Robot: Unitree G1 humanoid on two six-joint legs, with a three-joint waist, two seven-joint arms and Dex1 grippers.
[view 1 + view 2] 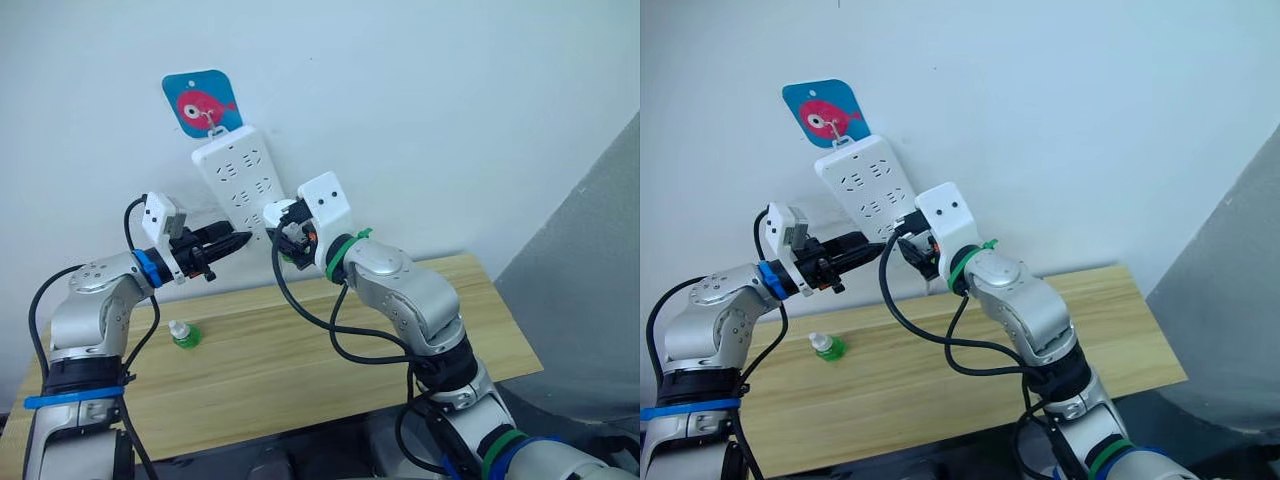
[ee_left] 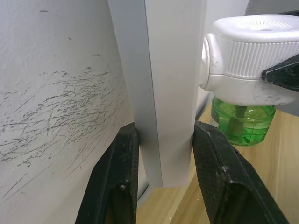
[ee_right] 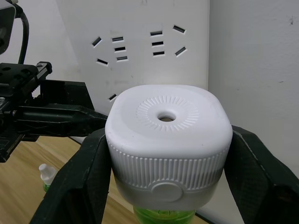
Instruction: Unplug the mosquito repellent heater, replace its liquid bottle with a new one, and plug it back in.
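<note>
- Heater sits against the strip on the far wall, clamped at its ribbed sides by the right gripper.
- Likely light, rigid, smooth plastic; ribbed band gives best purchase.
- Left gripper pinches the strip's lower edge.
- Bottle stands on the table, left.

Silver jointed arms with black cables looping off them — blue bands mark the left, green the right — white wrist housings, black fingers.
</note>
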